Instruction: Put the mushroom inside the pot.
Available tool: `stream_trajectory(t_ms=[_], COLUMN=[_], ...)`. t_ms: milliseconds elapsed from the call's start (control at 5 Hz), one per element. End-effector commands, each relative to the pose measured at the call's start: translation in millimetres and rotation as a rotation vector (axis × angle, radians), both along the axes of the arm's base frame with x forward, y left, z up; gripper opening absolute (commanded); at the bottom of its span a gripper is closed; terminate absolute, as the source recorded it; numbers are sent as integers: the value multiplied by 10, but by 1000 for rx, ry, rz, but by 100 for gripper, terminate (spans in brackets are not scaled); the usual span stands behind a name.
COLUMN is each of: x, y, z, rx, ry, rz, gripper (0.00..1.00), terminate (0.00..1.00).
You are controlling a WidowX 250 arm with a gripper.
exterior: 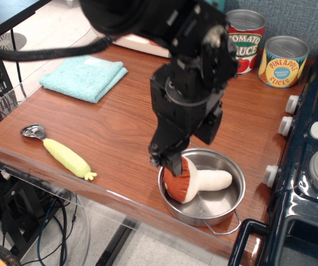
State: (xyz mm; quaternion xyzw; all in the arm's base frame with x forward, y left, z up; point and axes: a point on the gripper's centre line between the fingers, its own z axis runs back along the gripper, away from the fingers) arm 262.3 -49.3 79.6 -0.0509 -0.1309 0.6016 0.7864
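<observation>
The mushroom (187, 180), with a rust-brown cap and a cream-white stem, lies on its side inside the shiny steel pot (226, 213). Its cap leans on the pot's left wall and its stem points right. The pot stands near the table's front edge, with a wire loop handle at its front. My black gripper (167, 162) hangs just above the cap at the pot's left rim. Its fingers are off the mushroom and look open. The arm hides the far left part of the pot's rim.
A yellow corn-handled scoop (64, 154) lies front left. A folded teal towel (84, 78) lies back left. A tomato sauce can (247, 40) and a pineapple can (283, 61) stand at the back. A dark toy stove (313, 160) with white knobs borders the right side.
</observation>
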Motion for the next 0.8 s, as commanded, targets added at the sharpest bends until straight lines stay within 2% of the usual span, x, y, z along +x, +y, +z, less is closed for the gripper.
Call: stream_trajectory(t_ms=[0, 400, 600], x=[-63, -63, -63], y=[372, 372, 372], z=[524, 524, 524], rx=[-53, -53, -53], ry=[-87, -87, -87], rz=[26, 26, 26], gripper=[100, 100, 100], terminate=[0, 0, 100])
